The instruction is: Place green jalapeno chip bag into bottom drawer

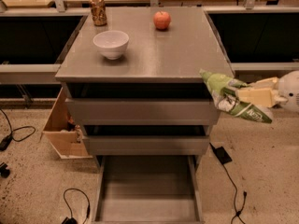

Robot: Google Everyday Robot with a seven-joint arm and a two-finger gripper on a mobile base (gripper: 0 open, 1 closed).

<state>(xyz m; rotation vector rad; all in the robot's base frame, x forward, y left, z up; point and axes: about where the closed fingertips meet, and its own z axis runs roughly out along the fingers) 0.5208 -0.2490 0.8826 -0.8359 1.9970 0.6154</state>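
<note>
Clasping the crumpled green-and-white foil chip bag (220, 87) at its right side, the cream two-finger gripper (240, 96) hovered beside the grey metal cabinet (145, 55); the white arm (290, 90) reached in level from the right.
</note>
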